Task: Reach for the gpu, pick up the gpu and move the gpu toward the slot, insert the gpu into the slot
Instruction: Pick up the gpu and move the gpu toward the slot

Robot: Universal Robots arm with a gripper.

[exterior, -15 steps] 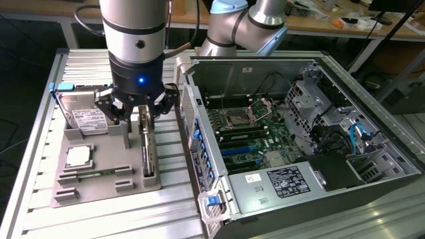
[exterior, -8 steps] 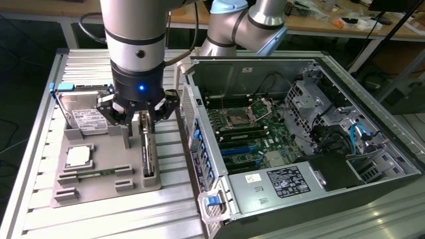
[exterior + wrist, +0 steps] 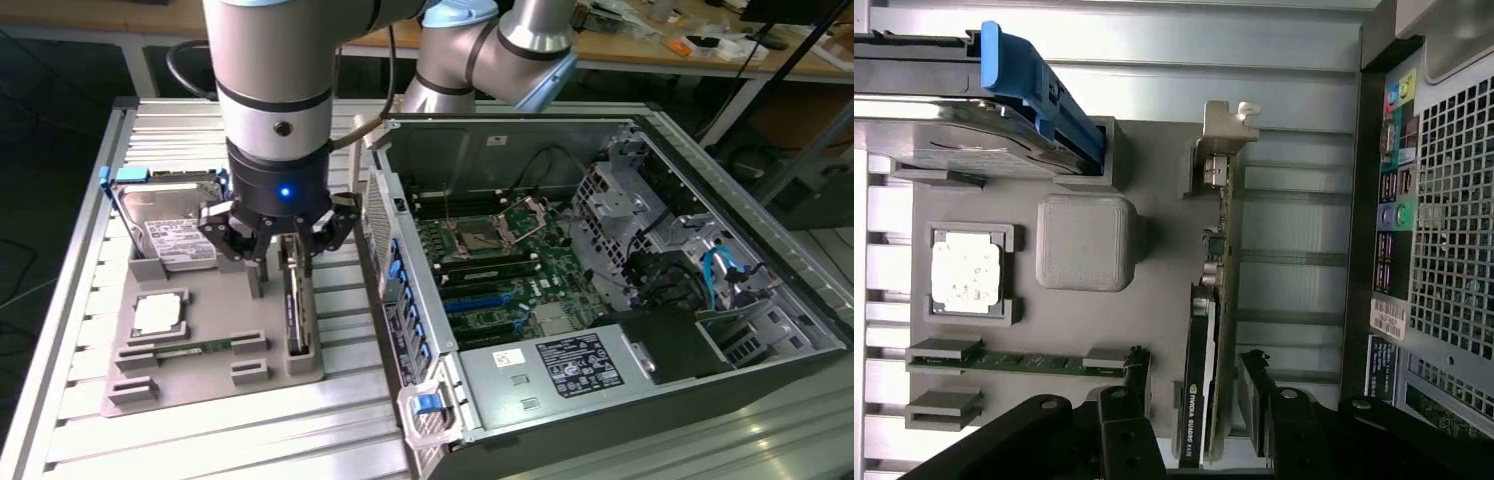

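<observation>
The gpu point(image 3: 1206, 330) stands on edge beside the case point(image 3: 507, 150) (narrow room there); the tool point(image 3: 1194, 380), partly open, straddles it, gripping nothing.

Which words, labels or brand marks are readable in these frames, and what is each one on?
"NVIDIA QUADRO": along the edge of the gpu; the characters after it are too blurred to read.
White label on the hard drive: too small to read.
Label on the power supply: too small.
Stickers on the computer case: blurred.
</observation>
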